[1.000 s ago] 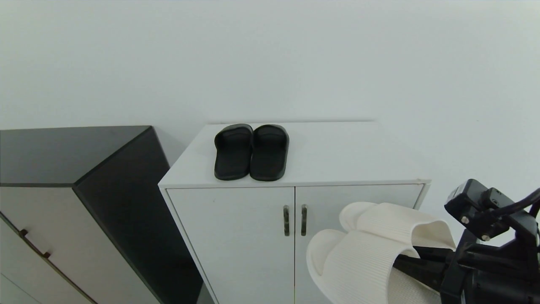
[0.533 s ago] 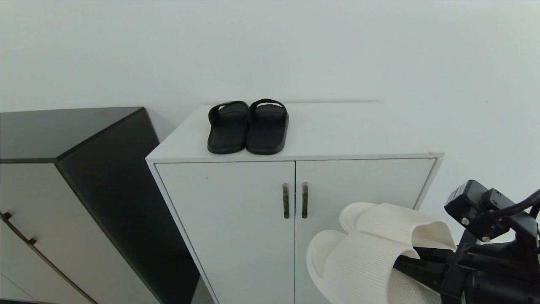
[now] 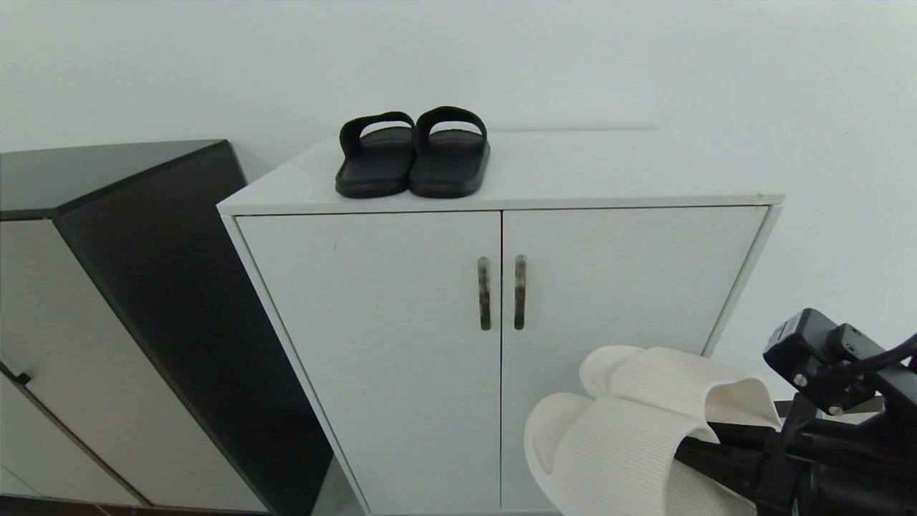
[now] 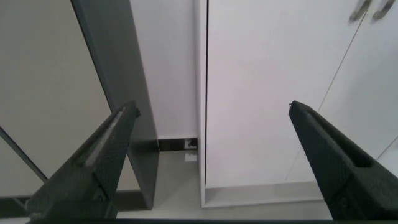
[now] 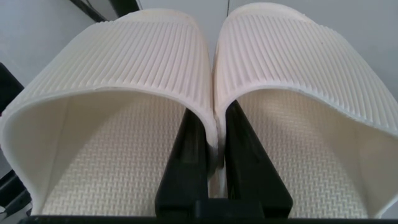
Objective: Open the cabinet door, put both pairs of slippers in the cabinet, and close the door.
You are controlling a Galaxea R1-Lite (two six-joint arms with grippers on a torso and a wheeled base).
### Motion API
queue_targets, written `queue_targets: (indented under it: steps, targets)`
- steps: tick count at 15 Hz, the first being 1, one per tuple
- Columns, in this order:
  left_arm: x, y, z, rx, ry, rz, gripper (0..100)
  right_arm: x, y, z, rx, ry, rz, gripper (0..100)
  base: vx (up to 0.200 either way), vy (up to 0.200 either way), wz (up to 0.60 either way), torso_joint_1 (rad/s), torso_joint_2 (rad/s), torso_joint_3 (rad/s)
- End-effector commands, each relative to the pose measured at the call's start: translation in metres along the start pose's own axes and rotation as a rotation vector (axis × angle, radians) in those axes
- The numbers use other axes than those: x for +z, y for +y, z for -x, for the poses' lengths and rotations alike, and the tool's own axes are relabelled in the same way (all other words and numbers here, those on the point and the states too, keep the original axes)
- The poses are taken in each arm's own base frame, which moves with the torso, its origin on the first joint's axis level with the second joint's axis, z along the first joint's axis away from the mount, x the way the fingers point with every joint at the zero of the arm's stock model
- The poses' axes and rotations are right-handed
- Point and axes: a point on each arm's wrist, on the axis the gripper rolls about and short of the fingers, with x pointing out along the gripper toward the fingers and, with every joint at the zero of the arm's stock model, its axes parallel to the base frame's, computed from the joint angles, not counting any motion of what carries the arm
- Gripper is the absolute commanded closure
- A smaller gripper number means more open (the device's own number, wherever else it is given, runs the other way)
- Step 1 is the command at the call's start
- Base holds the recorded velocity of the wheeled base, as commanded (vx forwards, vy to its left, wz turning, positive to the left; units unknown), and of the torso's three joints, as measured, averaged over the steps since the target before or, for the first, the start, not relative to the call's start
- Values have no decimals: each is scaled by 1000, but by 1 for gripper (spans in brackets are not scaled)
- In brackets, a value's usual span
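A pair of black slippers (image 3: 413, 154) stands on top of the white cabinet (image 3: 372, 344). Both its doors are closed, with two handles (image 3: 485, 292) at the middle seam. My right gripper (image 5: 213, 134) is shut on the inner walls of the pair of white ribbed slippers (image 5: 143, 81), holding them side by side. It holds the white slippers (image 3: 630, 423) low in front of the right door. My left gripper (image 4: 211, 115) is open and empty, facing the lower left corner of the cabinet (image 4: 267, 93).
A dark-sided cabinet (image 3: 157, 287) with a black top stands close to the left of the white one, also seen as the dark cabinet (image 4: 106, 56). A white wall (image 3: 716, 64) is behind. A narrow strip of floor (image 4: 177, 186) lies between the two cabinets.
The whole head picture has shifted: the camera has dropped, so the cabinet and black slippers sit higher in view. The right gripper still holds the white slippers the same way.
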Motion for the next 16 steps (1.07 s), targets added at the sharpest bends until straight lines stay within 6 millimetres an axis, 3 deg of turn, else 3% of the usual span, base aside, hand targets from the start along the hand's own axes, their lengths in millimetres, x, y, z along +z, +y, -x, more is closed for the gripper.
queue_targets:
  steps: [1, 8, 9, 10, 11, 14, 16]
  targets:
    - [0, 0, 0, -1, 6, -3, 0, -1, 0, 0, -1, 2, 0, 100, 0, 0, 0, -115, 456, 349]
    - [3, 0, -6, -70, 76, 3, 0, -5, 0, -2, 4, 21, 23, 100, 0, 0, 0, -57, 436, 372]
    - [19, 0, -9, -97, 68, 18, 0, -6, 0, -3, 4, 26, 24, 100, 0, 0, 0, -7, 193, 188]
    - [52, 0, -15, -149, 35, 104, 0, -6, 0, -3, 5, 26, 24, 100, 0, 0, 0, -2, 95, 95]
    - [70, -2, -29, -224, 90, 124, 0, -5, 1, -3, 5, 24, 24, 100, 0, 0, 0, 2, 66, 46]
    - [99, -17, -74, -467, 146, 125, 0, -6, 0, -2, 7, 24, 24, 100, 0, 0, 0, 0, 0, 0]
    - [114, -37, -104, -603, 184, 109, 0, -5, 2, -1, 22, 18, 26, 100, 0, 0, 0, 0, 0, 0]
